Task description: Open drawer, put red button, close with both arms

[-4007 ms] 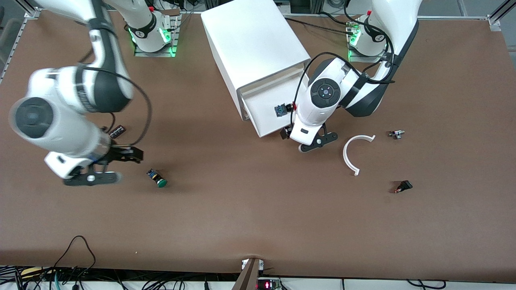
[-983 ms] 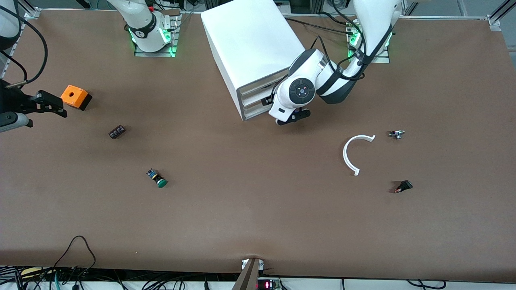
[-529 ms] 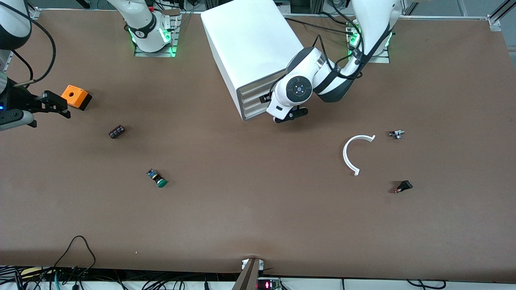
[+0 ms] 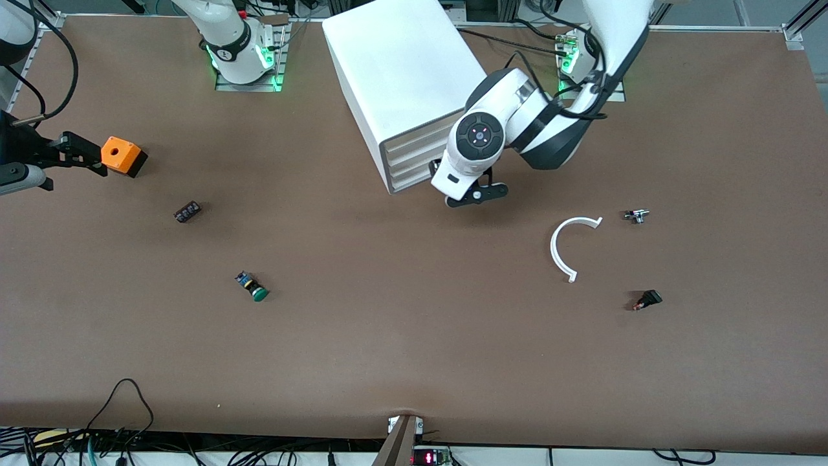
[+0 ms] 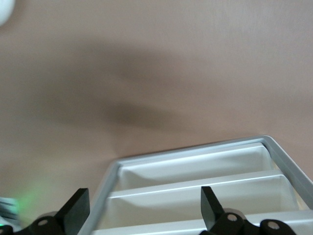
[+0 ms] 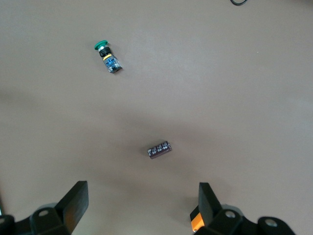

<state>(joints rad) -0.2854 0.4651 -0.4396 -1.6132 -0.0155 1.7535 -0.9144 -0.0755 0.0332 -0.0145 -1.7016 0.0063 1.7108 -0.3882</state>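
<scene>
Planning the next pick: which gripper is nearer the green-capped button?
Right. The right gripper is open beside the orange box, toward the green-capped button's end of the table. The left gripper, also open, is at the drawer unit's front.

brown table [image 4: 414,349]; cables [image 4: 123,446] along near edge
</scene>
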